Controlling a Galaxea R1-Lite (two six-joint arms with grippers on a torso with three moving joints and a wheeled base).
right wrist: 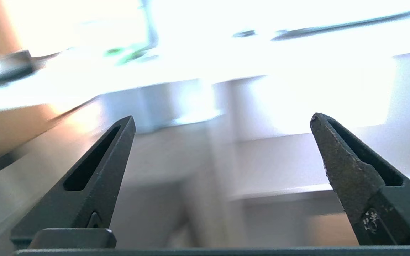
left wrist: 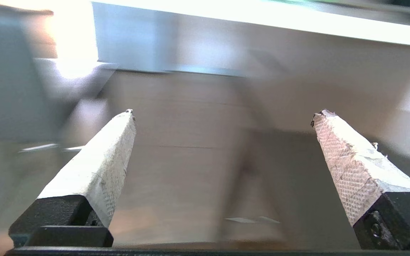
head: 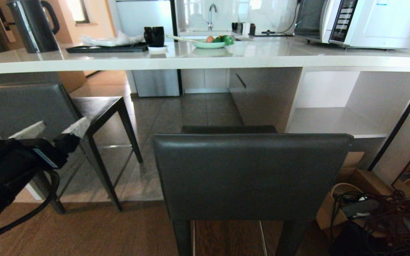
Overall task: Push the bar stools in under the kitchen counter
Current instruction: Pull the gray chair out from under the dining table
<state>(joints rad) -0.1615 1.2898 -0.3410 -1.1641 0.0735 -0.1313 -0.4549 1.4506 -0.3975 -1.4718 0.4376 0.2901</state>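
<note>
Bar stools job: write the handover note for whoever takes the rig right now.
Left gripper: open, empty, low at the left by the left stool.
Right gripper: open, empty, outside the head view.
Left stool: seat partly under the kitchen counter, backrest out.
Middle stool: standing out from the counter, nearest the robot.
Done: neither stool fully in.
Left: push both under.

Floor (head: 84,227) (wood, tile further in) carries two bar stools (head: 251,177), boxes (head: 354,185).
</note>
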